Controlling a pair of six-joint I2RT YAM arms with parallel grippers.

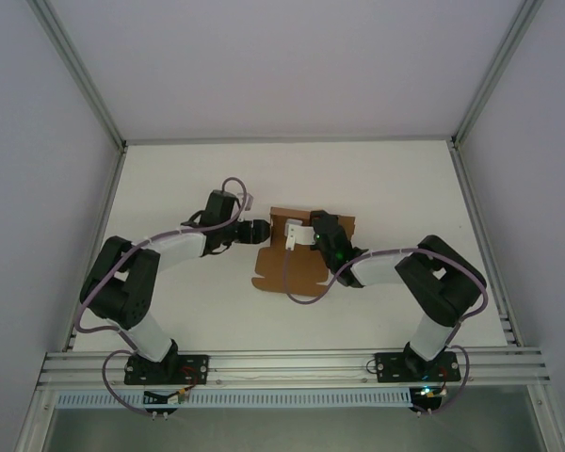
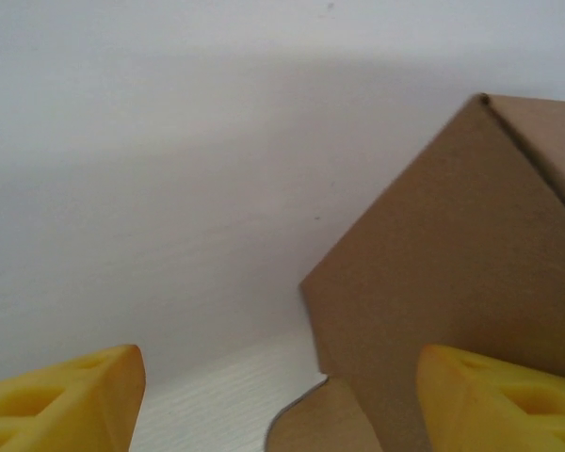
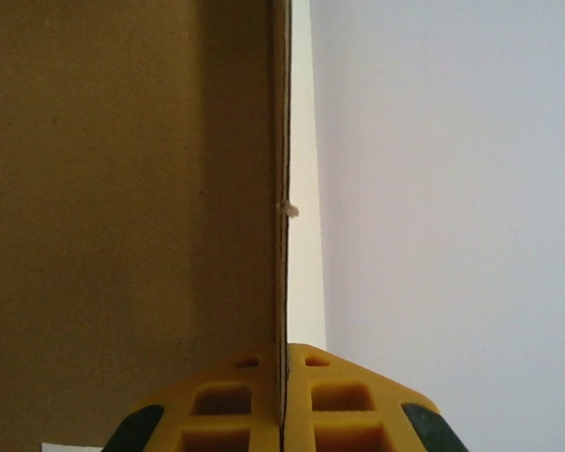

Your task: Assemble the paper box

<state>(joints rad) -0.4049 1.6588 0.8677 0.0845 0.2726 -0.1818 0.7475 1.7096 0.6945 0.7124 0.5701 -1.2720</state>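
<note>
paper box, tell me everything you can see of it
The paper box is plain matte brown cardboard, a die-cut sheet partly folded, near the middle of the white table. Its base lies flat, with rounded tabs on the near-left edge, and at least one wall panel stands upright. The right gripper is shut on a thin wall edge. The left gripper is open at the box's left side; whether it touches cannot be told.

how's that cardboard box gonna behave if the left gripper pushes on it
Probably flexes at its creases rather than moving as one stiff piece: the paper box is thin sheet, seen edge-on in the right wrist view. Likely light, so it could slide on the smooth table, though the right gripper, shut on one panel, should anchor it.
</note>
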